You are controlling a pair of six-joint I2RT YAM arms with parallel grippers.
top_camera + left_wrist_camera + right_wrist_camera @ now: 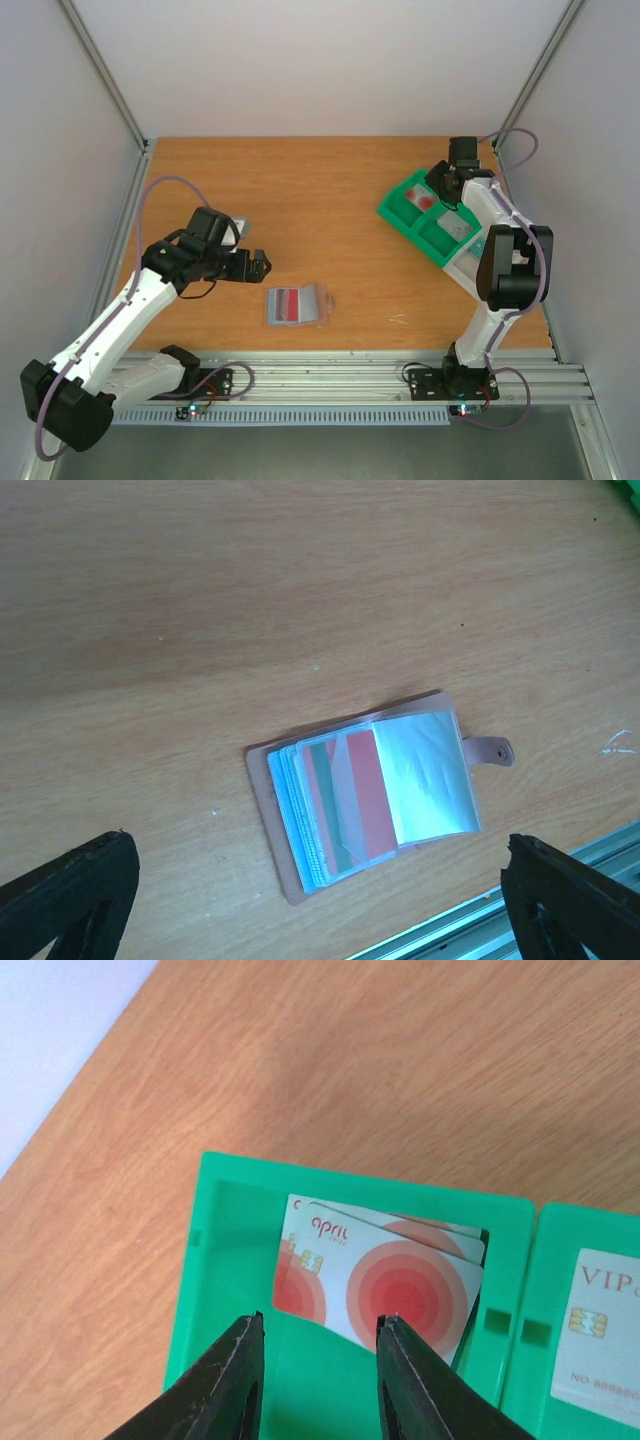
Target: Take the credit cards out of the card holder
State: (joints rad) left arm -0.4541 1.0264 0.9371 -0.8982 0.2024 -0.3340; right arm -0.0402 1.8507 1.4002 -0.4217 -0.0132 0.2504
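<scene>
The card holder (297, 305) lies open near the table's front middle; the left wrist view (370, 795) shows its tan cover, clear sleeves and a red card (365, 792) with a green-striped one under a sleeve. My left gripper (258, 266) is open and empty, just left of and above the holder. My right gripper (320, 1325) is open and empty over the far compartment of the green tray (225, 1260), above two white cards with red circles (400, 1280). A white VIP card (600, 1325) lies in the adjoining compartment.
The green compartmented tray (400, 213) sits at the back right, running toward the right arm. A metal rail (350, 385) borders the table's front edge, close in front of the holder. White walls enclose the table on three sides.
</scene>
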